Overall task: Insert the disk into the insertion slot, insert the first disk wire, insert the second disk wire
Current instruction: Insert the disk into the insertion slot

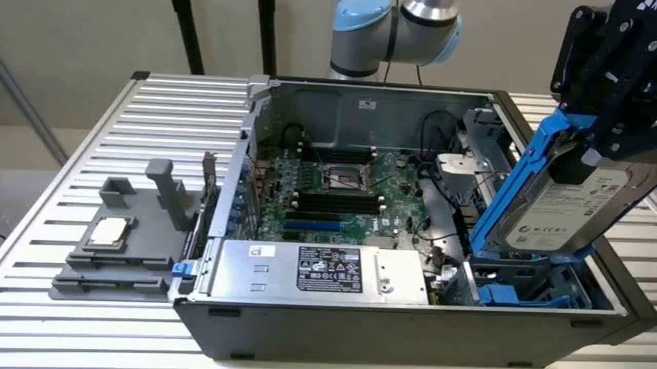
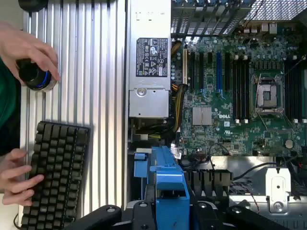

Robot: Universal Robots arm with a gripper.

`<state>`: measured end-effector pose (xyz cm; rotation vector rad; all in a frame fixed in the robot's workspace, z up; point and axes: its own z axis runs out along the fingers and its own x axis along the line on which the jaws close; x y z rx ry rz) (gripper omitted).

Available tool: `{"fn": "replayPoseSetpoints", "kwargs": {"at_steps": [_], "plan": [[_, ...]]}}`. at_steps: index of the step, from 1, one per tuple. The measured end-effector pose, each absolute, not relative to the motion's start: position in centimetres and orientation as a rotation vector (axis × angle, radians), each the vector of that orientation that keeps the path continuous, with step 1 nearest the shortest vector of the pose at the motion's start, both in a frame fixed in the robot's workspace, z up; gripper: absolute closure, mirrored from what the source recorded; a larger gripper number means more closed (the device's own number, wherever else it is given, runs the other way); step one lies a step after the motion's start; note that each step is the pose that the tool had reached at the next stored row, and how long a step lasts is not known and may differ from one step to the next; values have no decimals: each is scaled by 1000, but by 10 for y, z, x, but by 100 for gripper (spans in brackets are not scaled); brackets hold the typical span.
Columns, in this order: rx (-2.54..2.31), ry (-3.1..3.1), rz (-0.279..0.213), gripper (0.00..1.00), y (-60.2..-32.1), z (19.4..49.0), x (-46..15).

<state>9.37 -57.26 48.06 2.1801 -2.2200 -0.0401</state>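
The gripper [image 1: 601,150] is clamped on the disk's [image 1: 559,207] upper end; the disk's long axis is steeply tilted, lower end pointing into the slot [image 1: 518,296].

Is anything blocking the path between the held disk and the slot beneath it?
Nothing visible does. The claw holds the disk tilted, its lower end just over the open slot.

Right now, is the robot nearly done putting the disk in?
Not nearly: nothing looks finished. The jaws hold the disk, tilted, just above the insertion slot. The disk is not in yet, and no wire is plugged into it.
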Motion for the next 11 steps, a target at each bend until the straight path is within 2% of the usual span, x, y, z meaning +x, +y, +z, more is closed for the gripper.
{"fn": "replayPoseSetpoints", "kwargs": {"at_steps": [11], "plan": [[2180, -2220, -40, 67, -573, 481, 94]]}}
